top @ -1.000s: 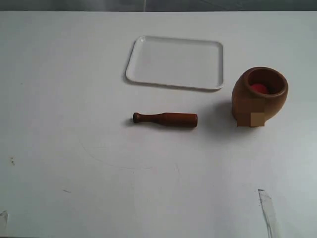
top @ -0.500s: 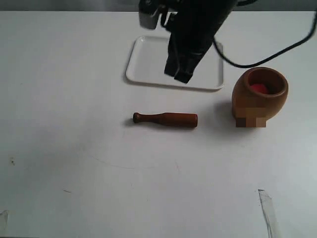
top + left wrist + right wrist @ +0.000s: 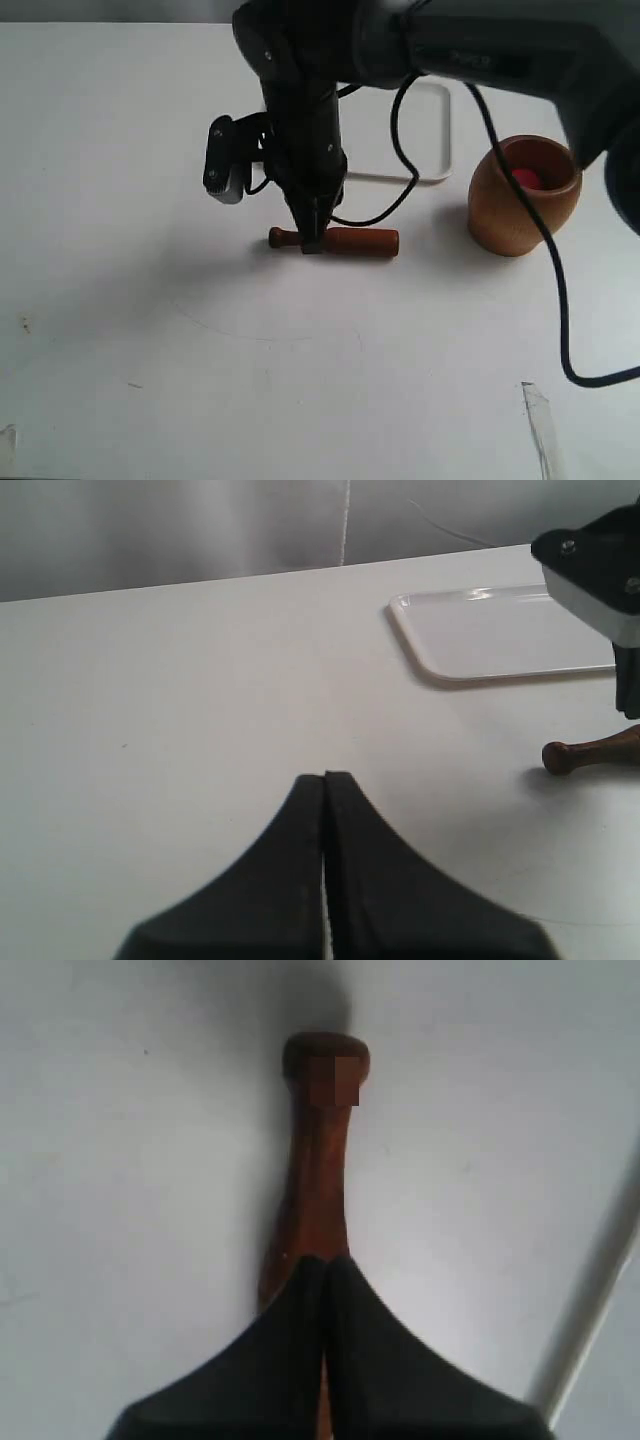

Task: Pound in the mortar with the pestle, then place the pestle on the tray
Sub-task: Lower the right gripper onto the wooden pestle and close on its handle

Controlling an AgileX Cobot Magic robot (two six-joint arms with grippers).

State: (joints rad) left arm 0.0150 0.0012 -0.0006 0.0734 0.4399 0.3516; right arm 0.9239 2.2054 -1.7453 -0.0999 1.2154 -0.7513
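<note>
The reddish-brown pestle (image 3: 362, 241) lies flat on the white table, knob end to the left. My right gripper (image 3: 313, 243) points straight down onto its thin neck. In the right wrist view its fingers (image 3: 325, 1260) are pressed together over the pestle (image 3: 318, 1150), not around it. The brown wooden mortar (image 3: 522, 205) stands upright to the right with something red (image 3: 522, 178) inside. Behind the arm, the white tray (image 3: 432, 120) is mostly hidden. My left gripper (image 3: 325, 777) is shut and empty, well above bare table, with the tray (image 3: 500, 630) and the pestle's knob (image 3: 560, 756) ahead of it.
The right arm's black body and its cable (image 3: 555, 290) hang across the tray and past the mortar. A scuff of tape (image 3: 540, 420) marks the table near the front right. The left arm does not show in the exterior view.
The right arm came into view from the back, passed over the tray and dropped onto the pestle's neck. Pestle, mortar and tray have not moved.
</note>
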